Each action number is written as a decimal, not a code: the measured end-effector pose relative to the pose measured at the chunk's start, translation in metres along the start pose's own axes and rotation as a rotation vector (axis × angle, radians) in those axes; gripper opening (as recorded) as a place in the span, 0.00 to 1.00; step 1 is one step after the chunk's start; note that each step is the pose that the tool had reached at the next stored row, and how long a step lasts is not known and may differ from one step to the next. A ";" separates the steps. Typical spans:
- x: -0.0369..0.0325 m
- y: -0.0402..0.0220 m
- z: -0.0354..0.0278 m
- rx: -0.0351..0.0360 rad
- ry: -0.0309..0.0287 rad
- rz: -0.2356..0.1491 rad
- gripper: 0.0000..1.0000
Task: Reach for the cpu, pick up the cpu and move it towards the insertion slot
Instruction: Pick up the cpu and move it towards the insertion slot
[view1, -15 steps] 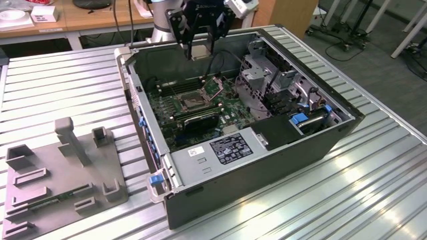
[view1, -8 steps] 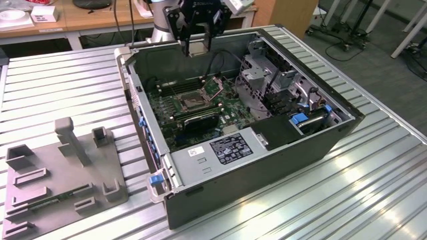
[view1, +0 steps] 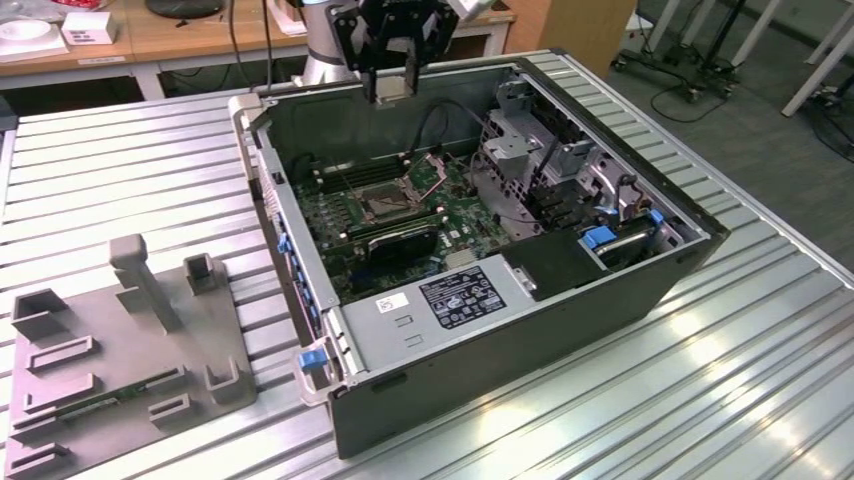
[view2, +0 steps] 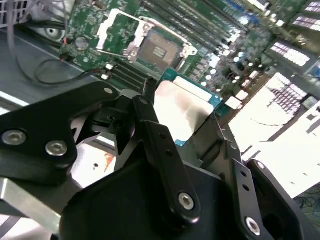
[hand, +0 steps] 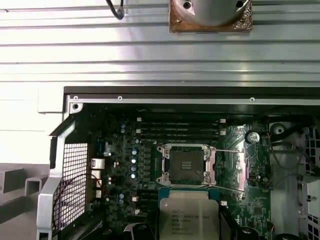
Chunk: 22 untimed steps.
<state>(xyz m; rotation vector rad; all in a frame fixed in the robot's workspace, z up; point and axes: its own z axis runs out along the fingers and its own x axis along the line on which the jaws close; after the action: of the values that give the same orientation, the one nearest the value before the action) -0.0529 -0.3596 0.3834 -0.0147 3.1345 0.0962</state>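
In the exterior view my gripper (view1: 388, 82) hangs above the far wall of the open computer case, shut on the cpu (view1: 388, 90). The cpu (view2: 181, 111) is a flat square chip with a silvery top and a pale rim, pinched at two opposite edges by the black fingers (view2: 150, 125). The insertion slot (view1: 380, 205) is a dark square socket in a silvery bracket on the green board, below the held chip and apart from it. In both wrist views the cpu (hand: 189, 217) sits just short of the insertion slot (hand: 187, 164) (view2: 157, 47), which stands uncovered with its bracket swung back.
The case walls (view1: 274, 190) ring the board. A drive cage (view1: 534, 160) and cables stand at the exterior view's right, a power supply (view1: 454, 300) at the near end. A grey plastic tray (view1: 120, 350) with a green strip lies on the ribbed metal table (view1: 134, 170).
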 end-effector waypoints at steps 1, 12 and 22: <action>-0.0012 0.0016 0.0003 0.0002 0.0000 0.000 0.55; -0.0055 0.0260 0.0051 -0.0002 -0.0001 0.000 0.55; -0.0163 0.0434 0.0081 -0.0013 -0.0002 0.000 0.55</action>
<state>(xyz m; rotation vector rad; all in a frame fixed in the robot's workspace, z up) -0.0370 -0.3156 0.3781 -0.0143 3.1343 0.0983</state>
